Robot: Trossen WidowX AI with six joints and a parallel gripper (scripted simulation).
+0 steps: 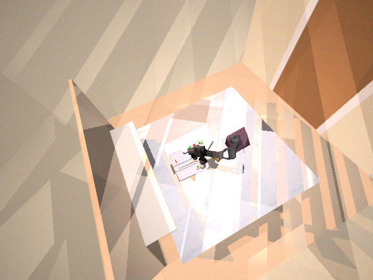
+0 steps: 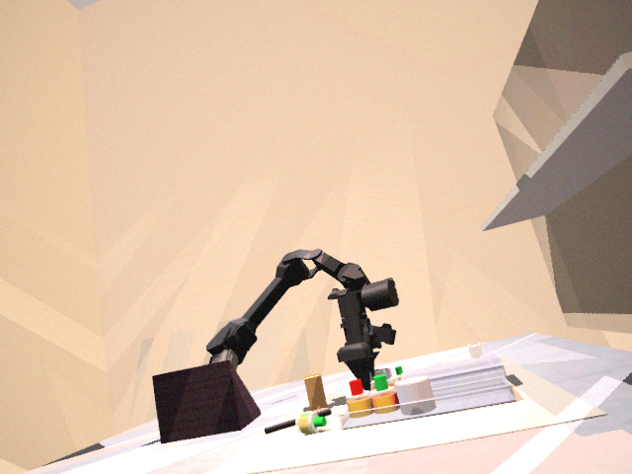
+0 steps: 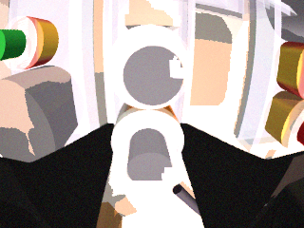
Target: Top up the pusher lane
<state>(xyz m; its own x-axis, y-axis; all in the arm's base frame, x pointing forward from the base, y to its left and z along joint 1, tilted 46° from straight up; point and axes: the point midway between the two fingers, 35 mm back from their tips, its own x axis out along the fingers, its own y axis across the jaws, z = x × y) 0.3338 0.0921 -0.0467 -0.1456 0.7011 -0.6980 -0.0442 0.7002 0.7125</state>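
White marble-look table top (image 1: 271, 168) fills the middle of the top view; the black arm (image 1: 224, 151) runs from the dark purple pedestal (image 1: 244, 132) toward 9 o'clock and ends over the pale lane tray (image 1: 180, 164). Jars here are only red and green specks around the gripper (image 1: 201, 156); jaw state unreadable from this height. Exterior view gives the side profile the top view lacks: arm arches up and the wrist points straight down, gripper (image 2: 363, 368) tip buried among the jars at the tray's front edge. Red-capped amber jar (image 2: 357, 398) and green-capped amber jar (image 2: 382, 395) stand side by side, a plain white jar (image 2: 416, 393) at their 3 o'clock; grooved lane tray (image 2: 479, 379) stretches back behind them. An amber block (image 2: 315, 390) stands at 9 o'clock of the jars, a tipped green-capped jar (image 2: 310, 423) lies just in front beside a black rod (image 2: 285, 424). Wrist view alone shows the grip: black fingers clamped on a white jar (image 3: 147, 152) seen from above, a second white jar (image 3: 152, 71) touching it at 12 o'clock, in line down the lane channel. Green-capped jar (image 3: 28, 41) upright at 10 o'clock, amber jars (image 3: 293, 98) at 3 o'clock. Whether the held jar sits on the lane floor — cannot tell.
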